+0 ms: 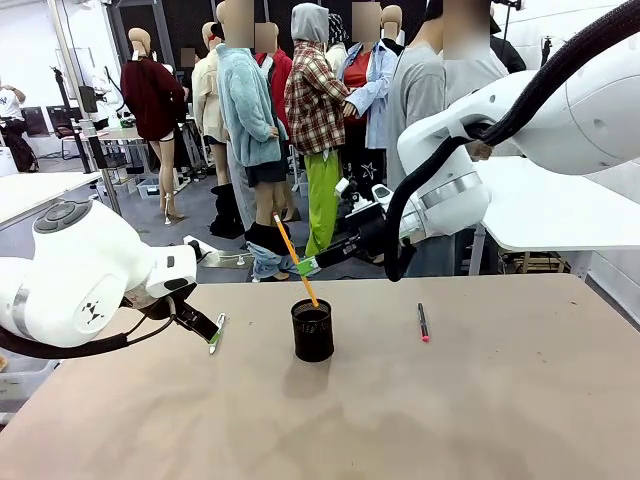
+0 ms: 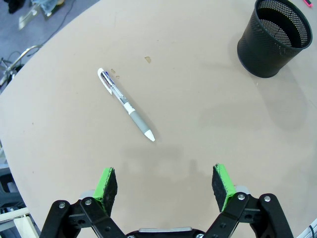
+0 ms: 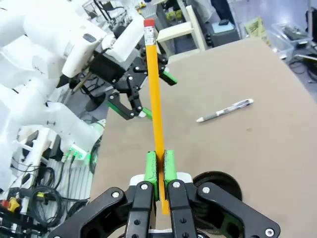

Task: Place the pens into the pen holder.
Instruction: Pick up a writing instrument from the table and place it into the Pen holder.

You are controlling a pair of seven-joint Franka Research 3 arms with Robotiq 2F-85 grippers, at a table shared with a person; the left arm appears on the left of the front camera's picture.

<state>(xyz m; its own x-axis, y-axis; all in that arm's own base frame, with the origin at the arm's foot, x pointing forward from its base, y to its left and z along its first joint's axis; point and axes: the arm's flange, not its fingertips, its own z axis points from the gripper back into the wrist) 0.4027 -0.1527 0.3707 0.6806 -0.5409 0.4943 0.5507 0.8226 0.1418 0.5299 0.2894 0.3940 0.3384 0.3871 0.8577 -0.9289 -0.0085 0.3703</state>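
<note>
Pencil [image 3: 156, 89] in right end effector [image 3: 160, 159]; front view suggests tip inside holder [image 1: 313, 338].

Both arms have smooth, rounded white shells. The left arm [image 1: 80, 285] shows a round grey cap, a small black dotted mark and a thin black cable looping beneath. A thick black ribbed hose runs along the right arm [image 1: 560, 110], with a silver band behind its fingers. The left gripper [image 2: 164, 181] and right gripper [image 3: 160, 161] are black linkages with silver pivot screws, their fingers [image 2: 106, 186] faced with green pads.
</note>
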